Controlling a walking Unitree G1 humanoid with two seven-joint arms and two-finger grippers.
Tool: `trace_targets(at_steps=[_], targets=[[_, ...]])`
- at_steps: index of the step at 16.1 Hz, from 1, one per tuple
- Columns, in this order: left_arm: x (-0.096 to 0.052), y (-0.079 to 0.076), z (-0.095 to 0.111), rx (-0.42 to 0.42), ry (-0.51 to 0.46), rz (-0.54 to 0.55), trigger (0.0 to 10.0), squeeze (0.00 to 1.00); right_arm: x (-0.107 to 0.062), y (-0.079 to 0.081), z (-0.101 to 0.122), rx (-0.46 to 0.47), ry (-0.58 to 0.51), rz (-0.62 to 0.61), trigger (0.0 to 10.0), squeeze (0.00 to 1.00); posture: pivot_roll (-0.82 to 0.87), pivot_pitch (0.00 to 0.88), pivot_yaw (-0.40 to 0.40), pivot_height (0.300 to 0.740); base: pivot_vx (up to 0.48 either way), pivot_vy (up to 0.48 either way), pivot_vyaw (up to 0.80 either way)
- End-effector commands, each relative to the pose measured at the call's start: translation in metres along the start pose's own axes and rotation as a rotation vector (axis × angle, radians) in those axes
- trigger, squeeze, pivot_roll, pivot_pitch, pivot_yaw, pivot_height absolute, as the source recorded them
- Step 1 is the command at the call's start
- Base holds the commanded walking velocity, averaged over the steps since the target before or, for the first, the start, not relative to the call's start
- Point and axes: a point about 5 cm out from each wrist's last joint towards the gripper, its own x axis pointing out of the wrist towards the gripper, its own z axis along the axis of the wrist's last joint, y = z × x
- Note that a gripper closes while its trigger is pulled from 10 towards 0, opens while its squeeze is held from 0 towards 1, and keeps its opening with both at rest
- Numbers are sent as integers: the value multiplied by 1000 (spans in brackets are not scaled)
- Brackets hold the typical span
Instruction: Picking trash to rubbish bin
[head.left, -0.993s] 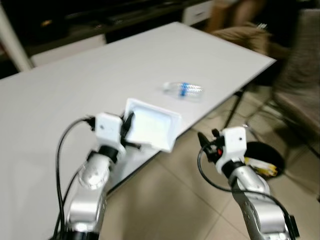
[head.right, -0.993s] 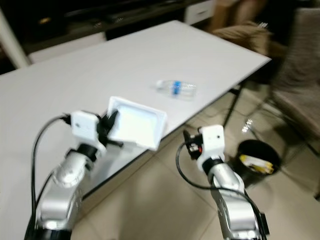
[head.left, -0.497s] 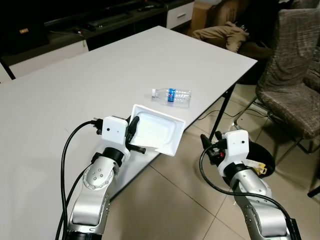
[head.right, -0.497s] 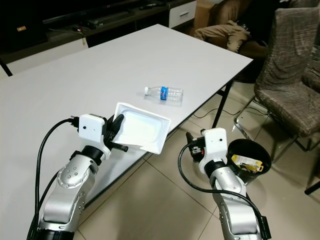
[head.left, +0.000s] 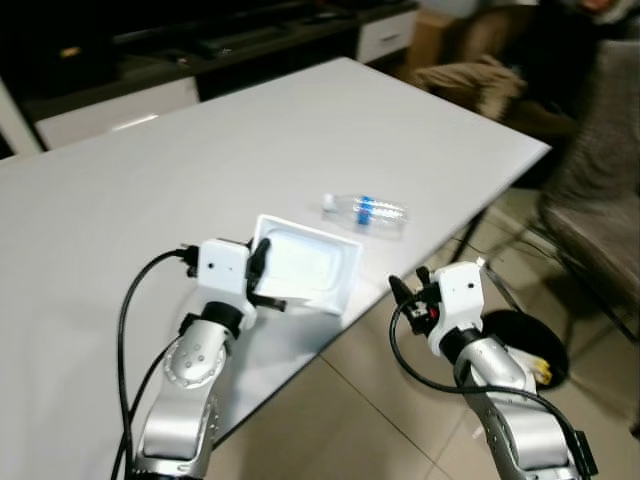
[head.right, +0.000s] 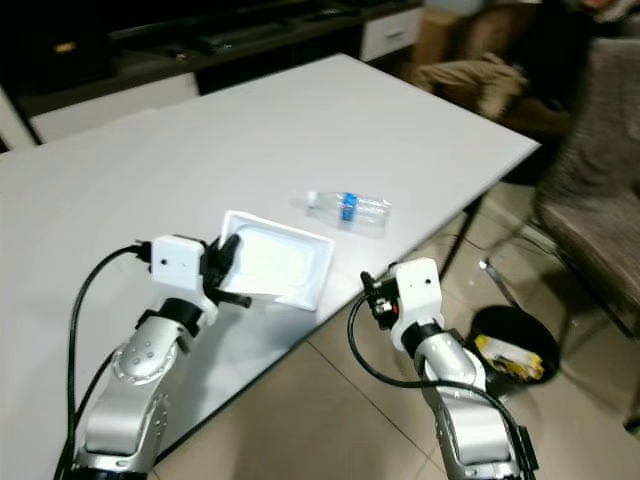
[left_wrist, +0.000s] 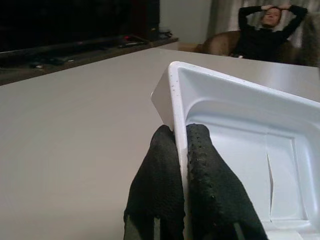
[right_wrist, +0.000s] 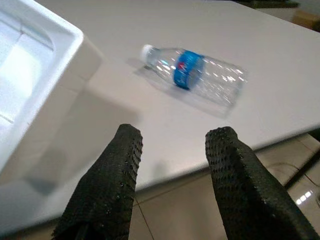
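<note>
My left gripper is shut on the near rim of a white foam tray, holding it tilted just above the white table near its front edge. The left wrist view has both black fingers pinching the tray's wall. A clear plastic bottle with a blue label lies on its side beyond the tray. My right gripper stands open off the table's edge, fingers aimed at the bottle. A black rubbish bin with yellow trash inside sits on the tiled floor at the right.
A grey fabric chair stands at the right beyond the bin. A person sits on a sofa past the table's far end. Dark low cabinets run along the back. A table leg slants down near the bin.
The whole picture has shifted, so the camera moved. My left gripper keeps its hold on the tray. The right gripper stays open and sits a little closer to the table's edge.
</note>
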Motion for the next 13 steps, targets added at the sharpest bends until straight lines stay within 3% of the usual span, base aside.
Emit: trace_targets(at_steps=[1, 13], targets=[[1, 0, 4, 7, -10, 6, 10000, 0, 0, -2, 1, -15, -6, -3, 10000, 0, -116, 0, -37, 740, 416, 0, 0], [4, 3, 6, 21, -13, 14, 10000, 0, 0, 2, 0, -72, -2, 55, 10000, 0, -114, 0, -34, 740, 418, 0, 0]])
